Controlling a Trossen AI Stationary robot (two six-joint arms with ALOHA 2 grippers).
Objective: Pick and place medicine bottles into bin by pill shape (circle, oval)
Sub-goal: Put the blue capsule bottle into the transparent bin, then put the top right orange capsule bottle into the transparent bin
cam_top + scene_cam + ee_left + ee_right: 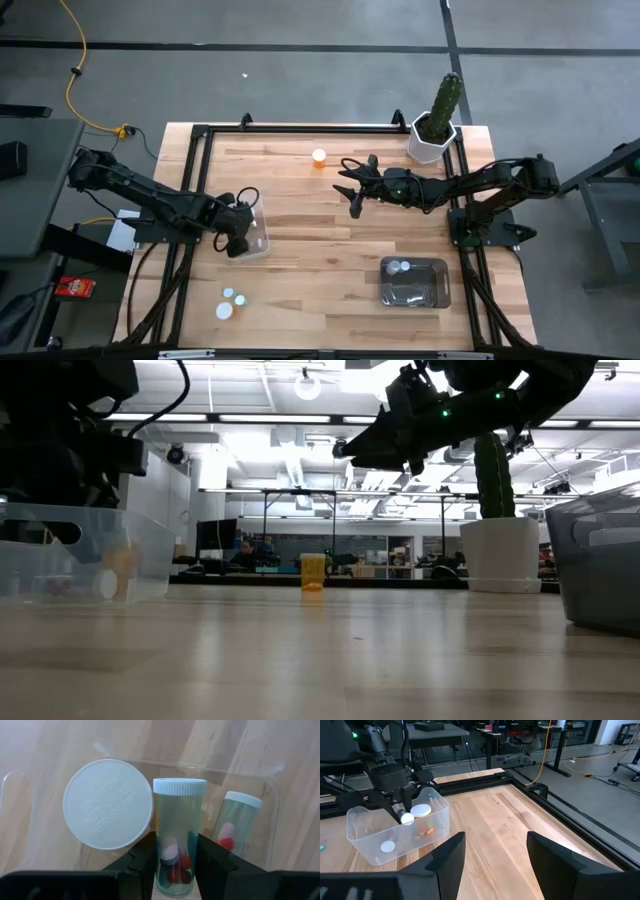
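My left gripper (pixel 237 240) reaches steeply down into the clear bin (pixel 262 228) at the table's left and is shut on a pale green medicine bottle (pixel 177 835) with red and white pills. Two more bottles lie in that bin: one shows its broad white cap (pixel 107 804), and a pale one (pixel 235 827) lies beside the held bottle. An orange bottle (pixel 319 157) stands on the table toward the far edge. My right gripper (pixel 355 195) hovers open above the table's middle, holding nothing. My left gripper pinches the pale green bottle by the sides of its body (pixel 161 862), near the bottom end, between its two fingers (pixel 142 862). The fingers come steeply from above and run across the bottle. Its white cap (pixel 179 786) points out toward the table's middle and slightly up, inside the bin; whether the bottle touches the bin's floor I cannot tell.
Three loose bottles (pixel 230 300) stand near the front left edge. A grey bin (pixel 435 295) at the front right holds bottles with white caps (pixel 398 266). A white pot with a cactus (pixel 438 125) stands at the far right corner. Black frame rails border the table.
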